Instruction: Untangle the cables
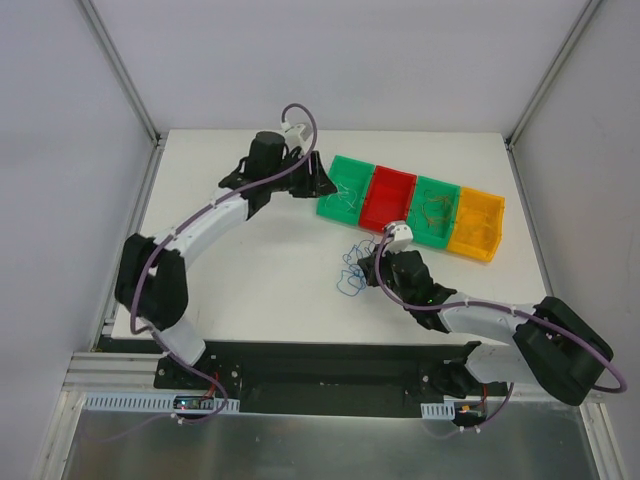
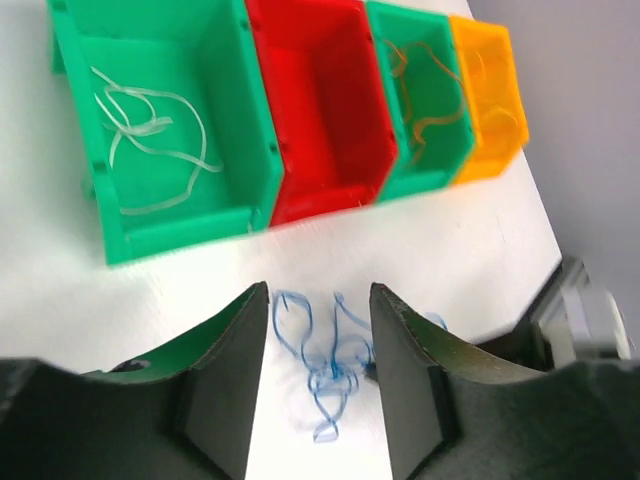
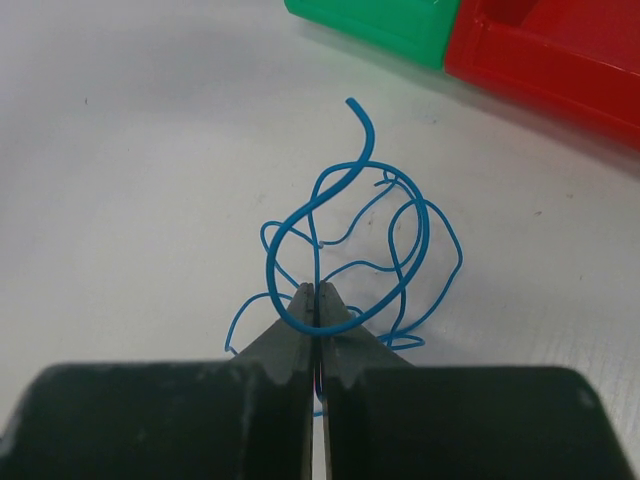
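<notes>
- Your right gripper [image 3: 316,300] is pinched fully closed on one loop of the blue cable tangle [image 3: 350,235]. Its two fingertips meet with the thin strand caught between them, as the right wrist view shows.
- The blue cable tangle [image 1: 350,268] lies on the white table [image 1: 260,270], just in front of the row of bins. It is near the join between the first green bin [image 1: 335,208] and the red bin [image 1: 388,198] and touches neither.
- From above, the right gripper [image 1: 368,268] sits at the right edge of the knot, with its arm reaching in from the lower right.
- Your left gripper [image 2: 318,310] is partly open and grips nothing. Its two fingers [image 2: 235,370] frame the blue cable tangle [image 2: 330,375], which rests on the table beyond them.
- In the overhead view the left gripper [image 1: 315,183] is at the left end of the bin row, just beside the first green bin and apart from the knot.
- Pale, whitish strands [image 2: 150,130] lie loose in the first green bin [image 2: 258,120].
- Brownish-orange strands [image 2: 425,100] curl in the second green bin [image 2: 440,175].
- The orange bin [image 2: 495,120] closes the row on the right; you cannot tell whether anything lies in it.
</notes>
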Controlling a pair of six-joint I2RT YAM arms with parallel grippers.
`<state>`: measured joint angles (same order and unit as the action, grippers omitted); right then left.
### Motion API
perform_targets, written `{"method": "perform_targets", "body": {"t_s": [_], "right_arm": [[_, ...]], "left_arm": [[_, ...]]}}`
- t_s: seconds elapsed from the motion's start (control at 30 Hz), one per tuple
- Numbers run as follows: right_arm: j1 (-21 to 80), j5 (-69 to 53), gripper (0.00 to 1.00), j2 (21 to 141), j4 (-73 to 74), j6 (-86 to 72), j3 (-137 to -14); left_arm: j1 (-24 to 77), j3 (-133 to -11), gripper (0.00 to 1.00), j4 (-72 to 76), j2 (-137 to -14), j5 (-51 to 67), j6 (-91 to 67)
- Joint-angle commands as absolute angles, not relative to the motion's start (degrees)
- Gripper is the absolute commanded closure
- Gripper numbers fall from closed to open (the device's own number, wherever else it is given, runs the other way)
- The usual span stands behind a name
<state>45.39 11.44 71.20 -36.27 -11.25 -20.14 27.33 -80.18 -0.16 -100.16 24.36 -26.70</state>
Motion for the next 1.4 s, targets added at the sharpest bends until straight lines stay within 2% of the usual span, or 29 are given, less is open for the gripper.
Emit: {"method": "perform_targets", "body": {"t_s": [0.0, 0.1, 0.27, 0.63, 0.73, 0.8, 0.9, 1.0, 1.1, 1.37], "right_arm": [[45.1, 10.8, 1.00, 71.5, -39.8, -12.0, -22.1], [45.2, 10.6, 1.00, 71.4, -39.8, -12.0, -22.0], [45.2, 11.1, 1.00, 70.4, -39.9, -12.3, -21.1], [45.2, 13.3, 1.00, 67.7, -41.1, -12.7, -18.8], [45.1, 13.3, 0.99, 67.7, -41.2, -12.7, -18.8], [45.2, 13.2, 1.00, 67.9, -41.3, -12.7, -18.9], [45.2, 13.0, 1.00, 68.9, -41.2, -12.6, -19.6], [45.1, 12.5, 0.99, 70.1, -39.0, -12.5, -21.3], [45.1, 11.8, 0.98, 70.9, -37.7, -12.4, -22.4], [44.5, 18.8, 0.92, 68.5, -33.6, -15.5, -21.8]], "left_arm": [[27.5, -68.7, 0.58, 0.8, -89.6, 28.6, -25.8], [28.6, -58.9, 0.57, 3.3, -85.4, 30.4, -27.7], [33.0, -49.9, 0.43, 9.1, -85.2, 31.9, -31.8], [40.3, -53.7, 0.44, 14.1, -100.0, 32.4, -35.7], [40.3, -55.0, 0.49, 14.1, -102.4, 31.5, -35.8], [40.3, -55.7, 0.56, 13.8, -103.3, 31.5, -35.9], [40.3, -55.3, 0.81, 13.2, -101.6, 30.2, -35.4], [40.3, -53.2, 0.95, 12.4, -96.8, 28.7, -33.6], [40.3, -52.0, 1.00, 9.8, -91.7, 27.2, -31.4], [40.3, -51.3, 1.00, 0.3, -77.7, 20.0, -25.9]]}}
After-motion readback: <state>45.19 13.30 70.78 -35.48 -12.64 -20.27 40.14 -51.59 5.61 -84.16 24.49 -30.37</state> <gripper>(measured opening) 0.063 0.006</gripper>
